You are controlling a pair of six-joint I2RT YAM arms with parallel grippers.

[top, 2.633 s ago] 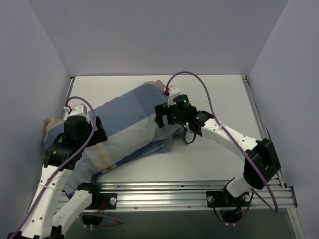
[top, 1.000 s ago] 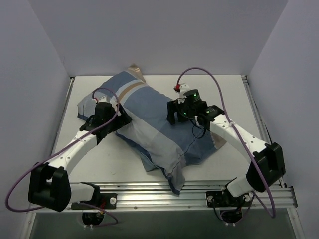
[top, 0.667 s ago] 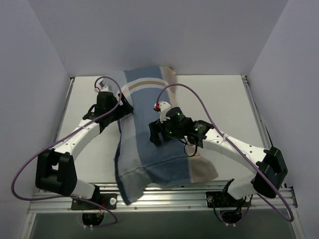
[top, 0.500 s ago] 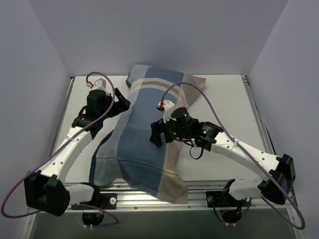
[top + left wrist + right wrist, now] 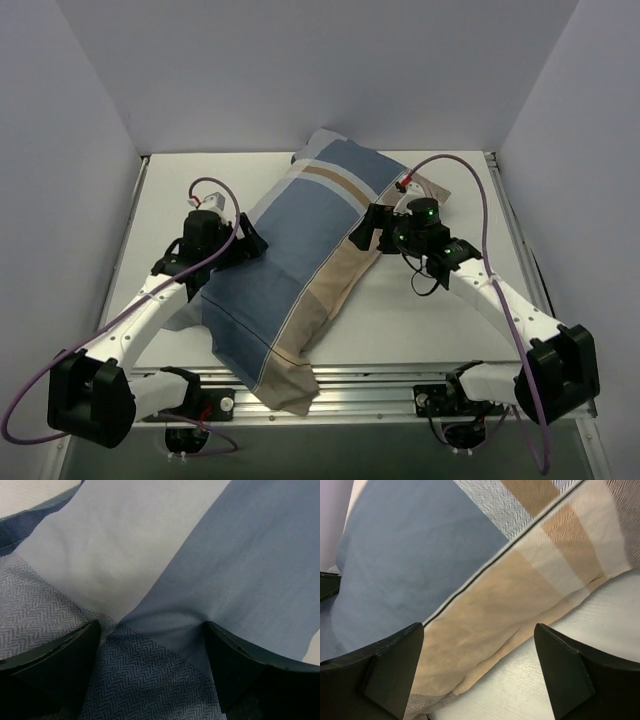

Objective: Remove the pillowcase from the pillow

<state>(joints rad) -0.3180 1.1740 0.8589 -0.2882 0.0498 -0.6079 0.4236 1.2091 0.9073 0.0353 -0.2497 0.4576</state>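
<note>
The pillowcase (image 5: 300, 250), blue patchwork with tan and white stripes, lies stuffed and diagonal across the table, from the far middle down to the near edge. The white pillow is hidden inside it. My left gripper (image 5: 245, 240) is open against the case's left side. In the left wrist view its fingers (image 5: 60, 665) stand wide apart with blue fabric (image 5: 225, 555) bunched between them (image 5: 150, 645). My right gripper (image 5: 365, 232) is open at the case's right side. In the right wrist view it (image 5: 477, 650) hovers over the tan edge (image 5: 485, 610) and holds nothing.
Bare white table (image 5: 440, 330) shows to the right of the case and in the right wrist view (image 5: 560, 680). A metal rail (image 5: 400, 385) runs along the near edge, and the case's lower corner overhangs it. Grey walls close three sides.
The cased pillow has swung and shifted right, its far end now pointing far-right. My right gripper moved right and farther off to its right edge. My left gripper moved right, still at its left side.
</note>
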